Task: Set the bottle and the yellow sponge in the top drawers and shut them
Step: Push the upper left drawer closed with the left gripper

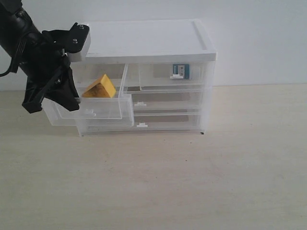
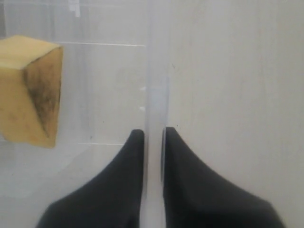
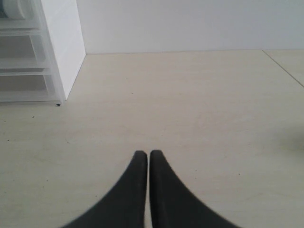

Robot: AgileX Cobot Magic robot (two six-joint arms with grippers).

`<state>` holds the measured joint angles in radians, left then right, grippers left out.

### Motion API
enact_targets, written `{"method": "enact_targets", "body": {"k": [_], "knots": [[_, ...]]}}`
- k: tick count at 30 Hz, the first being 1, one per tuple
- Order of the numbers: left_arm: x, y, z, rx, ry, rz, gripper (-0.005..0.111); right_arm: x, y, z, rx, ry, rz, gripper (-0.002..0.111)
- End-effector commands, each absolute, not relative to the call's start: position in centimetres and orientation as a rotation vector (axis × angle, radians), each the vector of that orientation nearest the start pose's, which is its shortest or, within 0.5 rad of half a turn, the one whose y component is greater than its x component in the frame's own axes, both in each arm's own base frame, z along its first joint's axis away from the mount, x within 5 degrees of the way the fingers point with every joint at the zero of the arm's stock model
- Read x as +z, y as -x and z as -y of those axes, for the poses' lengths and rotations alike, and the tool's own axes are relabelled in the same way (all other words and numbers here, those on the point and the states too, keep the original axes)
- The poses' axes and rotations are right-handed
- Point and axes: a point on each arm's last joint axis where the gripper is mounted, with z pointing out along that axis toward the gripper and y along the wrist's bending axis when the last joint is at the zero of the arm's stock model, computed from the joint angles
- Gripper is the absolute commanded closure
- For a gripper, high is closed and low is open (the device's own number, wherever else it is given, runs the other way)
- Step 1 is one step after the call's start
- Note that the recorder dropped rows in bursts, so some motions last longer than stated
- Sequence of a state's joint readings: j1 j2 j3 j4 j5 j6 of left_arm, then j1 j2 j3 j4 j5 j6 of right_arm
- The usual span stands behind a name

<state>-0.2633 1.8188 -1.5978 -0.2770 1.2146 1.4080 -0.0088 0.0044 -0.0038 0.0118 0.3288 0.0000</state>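
The pale bench (image 1: 192,182) is the biggest thing here, and on it stands the white-topped cabinet (image 1: 148,40). Under its top are two small clear drawers. The top left drawer (image 1: 110,108) sticks far out and looks a bit crooked. The top right drawer (image 1: 158,76) is shut. Below them, the two wide drawers (image 1: 168,111) are shut too. The black left hand (image 2: 154,135) is at the left end of the open drawer and pinches its thin clear wall between its two fingers. I think it holds the wall so it can push the drawer back in. The right hand (image 3: 148,154) is pressed together and holds nothing. It hangs over the bare bench, well away from the cabinet, so it is not in the way. The yellow sponge (image 1: 100,88) sits inside the open drawer with one corner pointing up. That corner might bump the cabinet top when the drawer slides in. The bottle (image 1: 180,71) is inside the shut right drawer, so that part looks done.
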Motion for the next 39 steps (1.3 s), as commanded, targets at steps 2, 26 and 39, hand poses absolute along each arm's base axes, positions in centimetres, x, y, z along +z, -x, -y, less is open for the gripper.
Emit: {"method": "enact_targets", "body": {"k": [2,26,39], "knots": [[29.1,-36.2,12.7,0.257,2.478,2.500,0.102,18.4,-5.4,0.0,0.005,-0.018,-1.805,0.108],[28.8,-39.7,13.0,-0.084,2.586,2.758,0.095,18.4,-5.4,0.0,0.005,-0.018,-1.805,0.108],[30.5,-38.9,12.8,-0.077,2.554,2.825,0.046,18.4,-5.4,0.0,0.005,-0.018,-1.805,0.108]]}}
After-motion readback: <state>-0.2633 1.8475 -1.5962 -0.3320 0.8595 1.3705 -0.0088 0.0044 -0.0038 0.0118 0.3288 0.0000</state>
